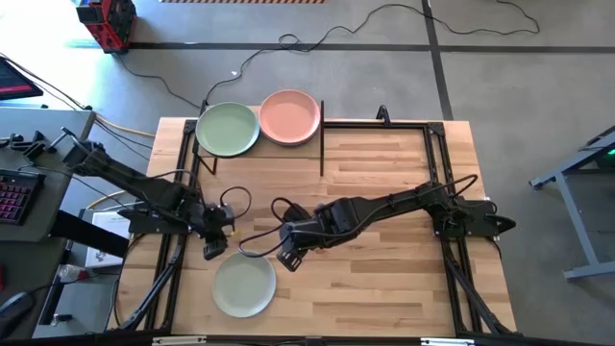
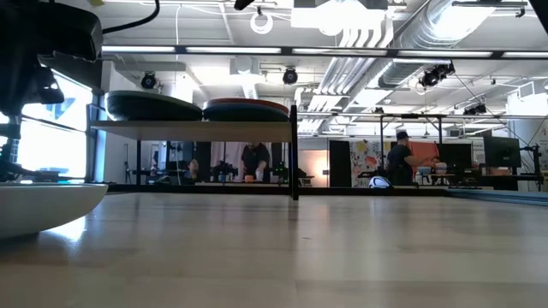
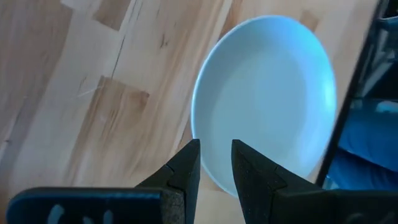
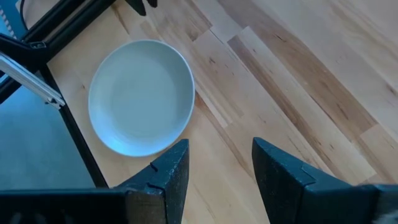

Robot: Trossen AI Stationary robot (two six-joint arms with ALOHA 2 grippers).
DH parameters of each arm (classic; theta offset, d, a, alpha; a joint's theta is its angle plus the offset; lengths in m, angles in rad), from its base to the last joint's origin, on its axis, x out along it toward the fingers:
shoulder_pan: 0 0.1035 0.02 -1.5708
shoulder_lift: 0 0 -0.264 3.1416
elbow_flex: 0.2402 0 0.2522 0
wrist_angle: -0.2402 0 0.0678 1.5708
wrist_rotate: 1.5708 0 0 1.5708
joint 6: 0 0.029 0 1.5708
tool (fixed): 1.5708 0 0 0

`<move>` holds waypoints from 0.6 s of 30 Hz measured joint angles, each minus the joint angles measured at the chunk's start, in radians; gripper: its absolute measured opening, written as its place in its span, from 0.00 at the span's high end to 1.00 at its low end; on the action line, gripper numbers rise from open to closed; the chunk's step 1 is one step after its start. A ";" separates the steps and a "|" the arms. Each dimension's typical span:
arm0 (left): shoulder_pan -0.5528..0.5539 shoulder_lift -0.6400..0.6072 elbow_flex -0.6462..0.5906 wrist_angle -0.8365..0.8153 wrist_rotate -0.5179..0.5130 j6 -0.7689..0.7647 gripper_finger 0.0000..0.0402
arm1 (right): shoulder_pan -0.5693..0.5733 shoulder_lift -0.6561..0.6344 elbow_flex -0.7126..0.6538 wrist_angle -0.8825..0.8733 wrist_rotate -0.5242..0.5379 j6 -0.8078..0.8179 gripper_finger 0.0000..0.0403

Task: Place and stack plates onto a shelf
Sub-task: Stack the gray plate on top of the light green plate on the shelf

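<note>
A pale cream-green plate (image 1: 244,285) lies flat on the wooden table near its front edge, left of the middle. My left gripper (image 1: 213,246) hangs open just off the plate's far left rim; in the left wrist view the plate (image 3: 267,93) lies beyond its fingertips (image 3: 216,155). My right gripper (image 1: 288,258) is partly open beside the plate's far right rim, and the plate (image 4: 142,96) shows beyond it (image 4: 217,155). A sage green plate (image 1: 228,129) and a pink plate (image 1: 290,116) rest side by side on the shelf (image 2: 193,129) at the far left.
Black frame rods run along the table's left edge (image 1: 178,259) and right edge (image 1: 452,259), and one shelf post (image 1: 322,139) stands on the tabletop. Bare wood (image 1: 384,288) lies to the right of the plate. People show in the room behind (image 2: 402,162).
</note>
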 joint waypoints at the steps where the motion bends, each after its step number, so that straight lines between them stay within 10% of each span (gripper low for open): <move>1: -0.005 0.012 0.000 0.003 -0.009 -0.007 0.80 | 0.000 0.000 0.000 0.000 0.000 0.000 0.62; 18: -0.067 0.278 0.000 0.137 -0.077 -0.038 0.80 | 0.001 -0.001 0.000 0.000 0.000 0.009 0.62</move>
